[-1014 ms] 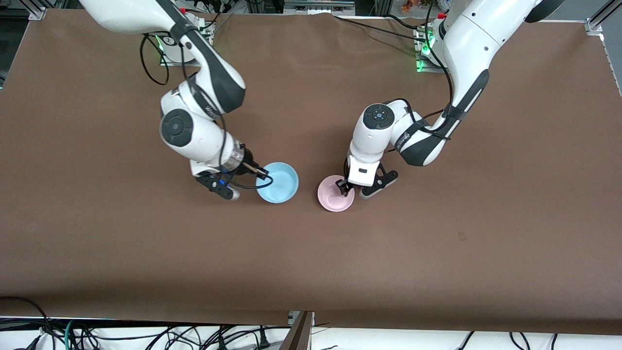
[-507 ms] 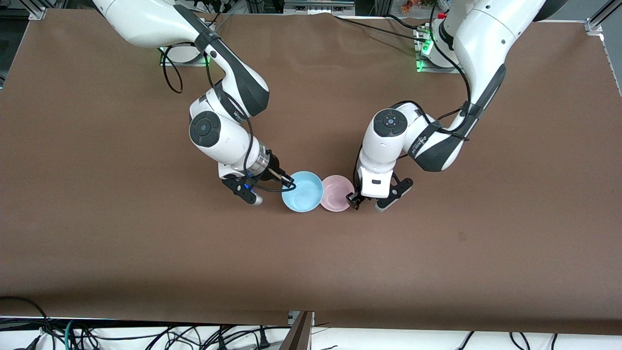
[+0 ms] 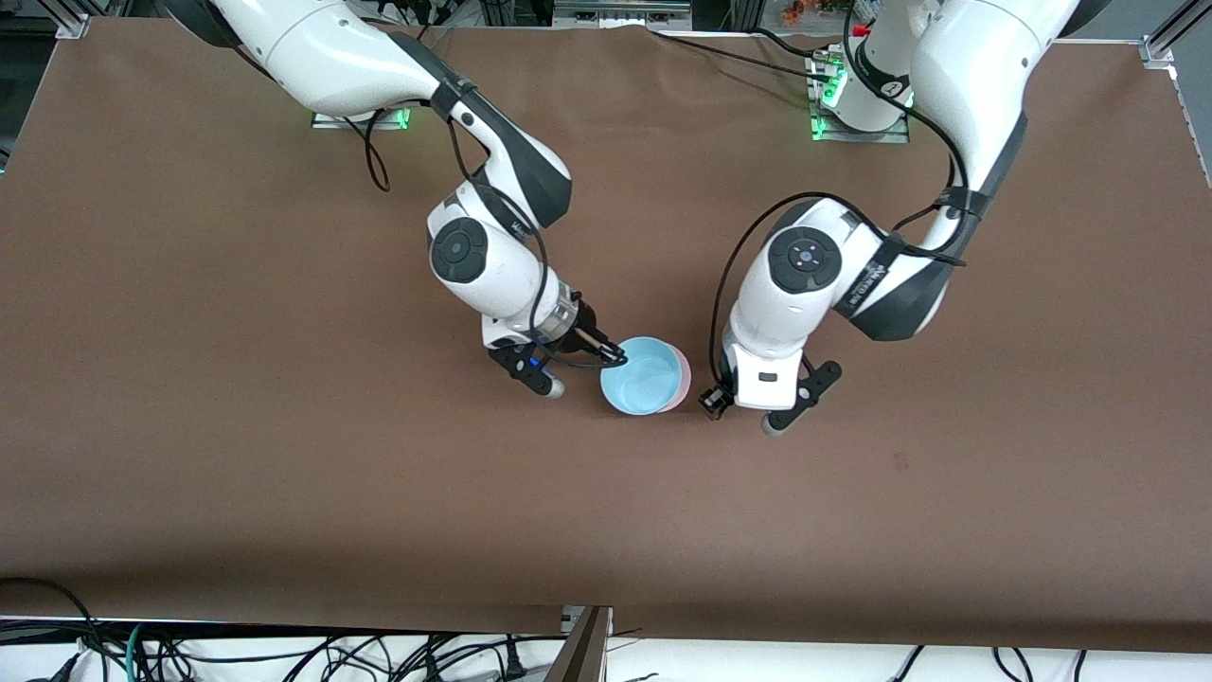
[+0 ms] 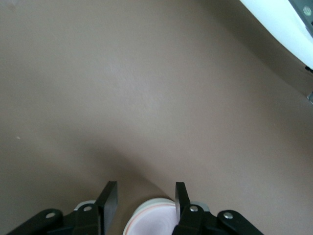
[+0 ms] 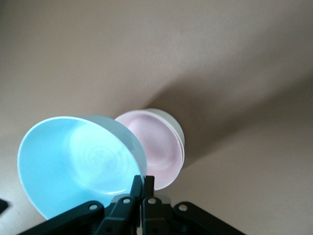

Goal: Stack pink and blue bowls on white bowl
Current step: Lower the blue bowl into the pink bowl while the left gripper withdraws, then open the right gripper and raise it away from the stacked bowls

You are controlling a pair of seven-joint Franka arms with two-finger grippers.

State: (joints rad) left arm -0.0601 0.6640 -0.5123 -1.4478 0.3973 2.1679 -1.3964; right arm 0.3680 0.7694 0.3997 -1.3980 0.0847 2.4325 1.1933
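My right gripper (image 3: 617, 360) is shut on the rim of the light blue bowl (image 3: 642, 377) and holds it tilted, partly over the pink bowl (image 3: 682, 379). In the right wrist view its fingers (image 5: 142, 185) pinch the blue bowl (image 5: 73, 156) beside the pink bowl (image 5: 156, 147). A pale whitish wall (image 5: 177, 129) shows round the pink bowl; I cannot tell if it is the white bowl. My left gripper (image 3: 741, 414) is open and empty, beside the pink bowl on the side toward the left arm's end. In its wrist view (image 4: 145, 195) the bowl's rim (image 4: 149, 220) shows between the fingers.
The brown table (image 3: 284, 474) holds nothing else. Cables (image 3: 284, 654) hang past the edge nearest the front camera. Both arm bases stand along the table edge farthest from the front camera.
My right arm carried the blue bowl toward the left arm's end until it overlaps the pink bowl. My left gripper drew away from the pink bowl's rim.
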